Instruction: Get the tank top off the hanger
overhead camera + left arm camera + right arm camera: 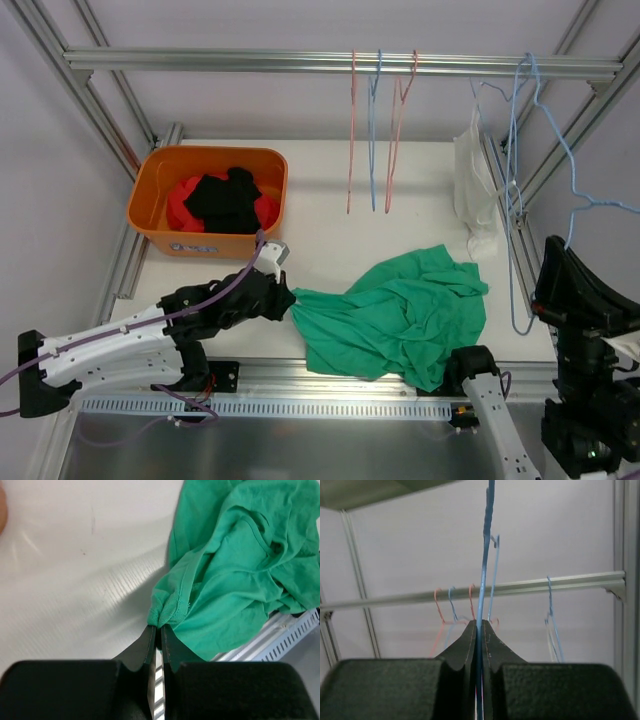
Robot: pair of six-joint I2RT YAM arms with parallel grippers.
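Crumpled green fabric tank top (405, 315) is lying on the white table (320, 245) at the near edge, right of centre. Left gripper (159, 628) is pinching its left hem, jaws pressed together on the fabric. Right gripper (480, 626) is clamping a thin blue wire hanger (485, 555), probably by the right edge.

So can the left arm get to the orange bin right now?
Probably yes: the orange bin sits just beyond the left tool, bare table between. But that tool is shut on the green tank top, which would drag along.
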